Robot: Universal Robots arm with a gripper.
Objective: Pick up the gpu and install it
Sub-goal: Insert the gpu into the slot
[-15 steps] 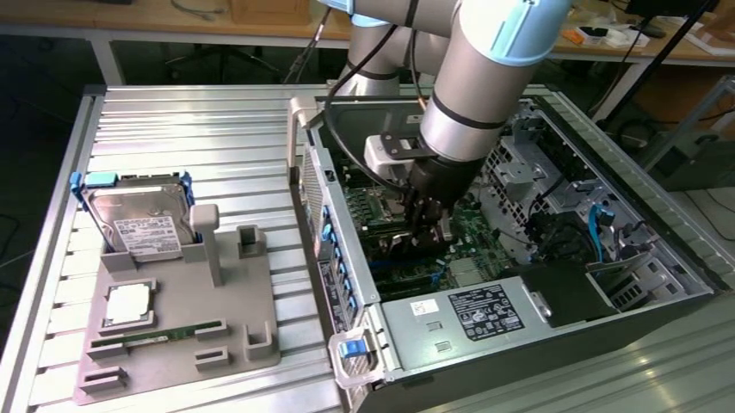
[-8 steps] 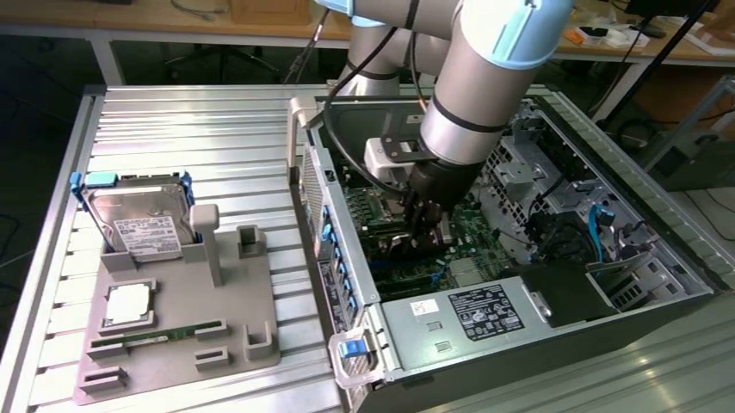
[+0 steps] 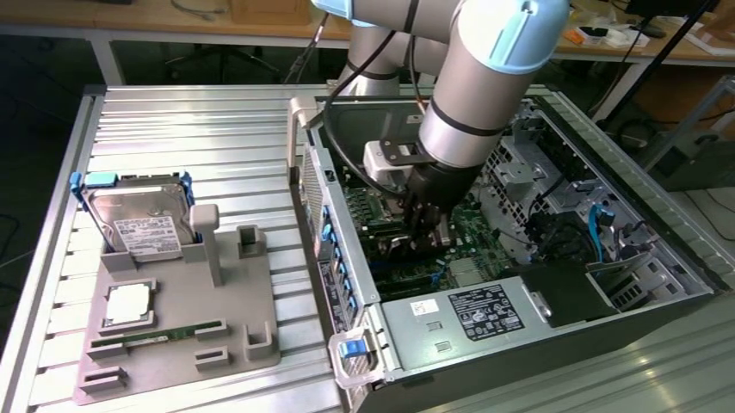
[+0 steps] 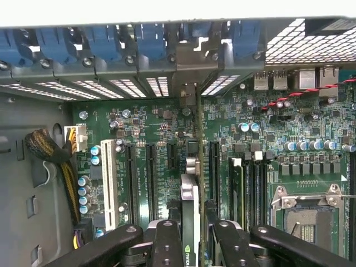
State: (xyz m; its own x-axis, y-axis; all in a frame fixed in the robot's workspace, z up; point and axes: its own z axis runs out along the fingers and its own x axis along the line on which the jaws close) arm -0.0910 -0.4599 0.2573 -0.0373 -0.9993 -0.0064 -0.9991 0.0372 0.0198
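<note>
The gpu point(image 4: 189, 196) appears edge-on in the wrist view, as a thin card with a green logo on its near end. Its silver bracket point(image 4: 188, 93) reaches up to the rear slot openings of the case. My gripper point(image 4: 192, 231) is shut on the card, one black finger point(image 4: 167, 245) on each side. The card stands upright over the green motherboard point(image 4: 250, 139), in line with the long black expansion slots point(image 4: 150, 178). In the exterior view my gripper point(image 3: 423, 225) is deep inside the open computer case point(image 3: 344, 258), and the gpu point(image 3: 402, 245) shows dark below it.
A grey fixture point(image 3: 195, 292) on the exterior view's left holds a silver hard drive point(image 3: 144, 228), a processor point(image 3: 126, 303) and a narrow memory stick point(image 3: 161, 335). The power supply point(image 3: 483, 311), drive cages point(image 3: 522, 172) and blue cables point(image 3: 597, 228) crowd the case. A cable bundle point(image 4: 55, 161) lies beside the board.
</note>
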